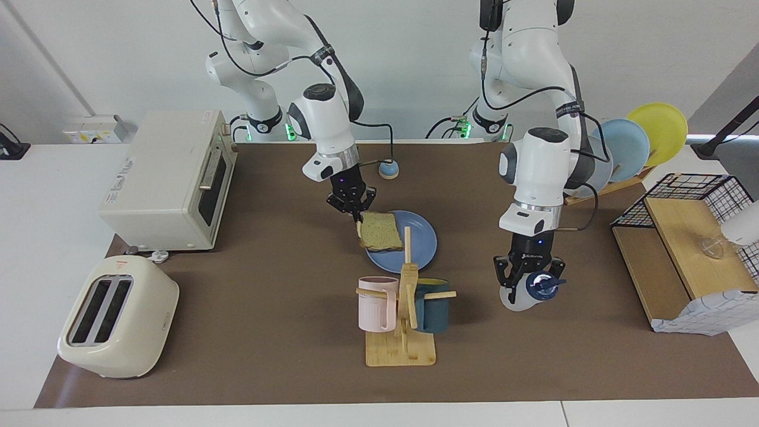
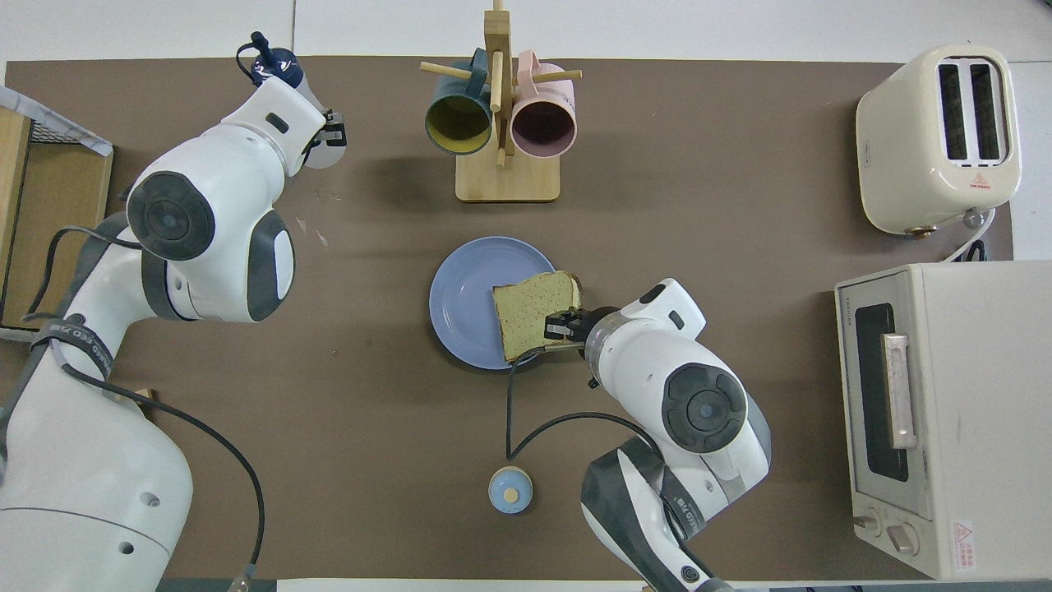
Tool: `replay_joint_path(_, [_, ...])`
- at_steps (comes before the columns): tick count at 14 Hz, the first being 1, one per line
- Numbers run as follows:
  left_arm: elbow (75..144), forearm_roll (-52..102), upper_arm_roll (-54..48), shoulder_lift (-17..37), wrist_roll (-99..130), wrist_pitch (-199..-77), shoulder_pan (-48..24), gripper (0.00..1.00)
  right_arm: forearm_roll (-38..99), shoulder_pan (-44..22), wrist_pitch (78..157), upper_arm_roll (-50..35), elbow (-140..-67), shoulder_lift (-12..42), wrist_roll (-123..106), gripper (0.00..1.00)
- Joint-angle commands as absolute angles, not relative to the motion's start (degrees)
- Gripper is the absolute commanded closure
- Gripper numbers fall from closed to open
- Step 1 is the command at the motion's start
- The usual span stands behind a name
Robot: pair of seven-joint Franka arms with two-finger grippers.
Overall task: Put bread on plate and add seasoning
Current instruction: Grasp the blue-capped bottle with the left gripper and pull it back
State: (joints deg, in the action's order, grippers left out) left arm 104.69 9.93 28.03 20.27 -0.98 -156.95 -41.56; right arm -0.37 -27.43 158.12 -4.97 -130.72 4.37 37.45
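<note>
The bread (image 1: 380, 231) (image 2: 534, 311) lies low over the edge of the blue plate (image 1: 422, 249) (image 2: 460, 300) that faces the right arm's end of the table. My right gripper (image 1: 356, 217) (image 2: 560, 329) is shut on the slice's corner nearest the robots. The seasoning bottle (image 1: 520, 296) (image 2: 275, 67) hangs tilted, its navy cap uppermost. My left gripper (image 1: 529, 279) (image 2: 319, 136) is shut on its pale body. The bottle is held over the mat beside the mug rack, toward the left arm's end. In the overhead view the arm hides most of the bottle.
A wooden mug rack (image 1: 403, 347) with a pink and a teal mug stands farther from the robots than the plate. A small bell (image 1: 388, 170) sits near the robots. Toaster (image 1: 118, 323) and toaster oven (image 1: 169, 178) fill the right arm's end; plate rack (image 1: 628, 145) and wire basket (image 1: 694, 237) the left arm's.
</note>
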Motion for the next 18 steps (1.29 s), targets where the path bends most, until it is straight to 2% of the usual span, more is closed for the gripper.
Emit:
replay_joint_path(1, [104.59, 9.93, 27.95, 15.22, -6.32, -149.00, -41.31, 1.00, 0.97, -26.89, 160.84, -5.54, -132.10, 3.51, 39.18, 1.00])
replay_joint_path(4, [102.31, 10.02, 28.04, 10.74, -11.67, -137.59, -41.31, 1.00, 2.27, -26.72, 160.93, -5.54, -131.49, 3.78, 41.74, 1.00])
replay_joint_path(7, [102.13, 10.02, 28.04, 5.03, -19.31, -126.77, -41.31, 1.00, 12.36, -26.63, 160.67, -5.54, -127.63, 5.18, 42.89, 1.00])
replay_joint_path(9, [102.13, 10.02, 28.21, 1.69, -25.90, -120.00, -41.31, 1.00, 14.50, -26.72, 160.66, -5.54, -127.35, 5.36, 42.63, 1.00])
replay_joint_path(14, [102.30, 9.93, 28.39, -2.89, -43.38, -106.81, -41.31, 1.00, 14.50, -27.68, 160.93, -5.54, -127.79, 5.19, 42.28, 1.00])
replay_joint_path(18, [102.57, 9.93, 28.21, -4.57, -51.40, -100.03, -41.48, 1.00, 14.50, -28.56, 163.03, -5.62, -127.62, 5.54, 42.28, 1.00])
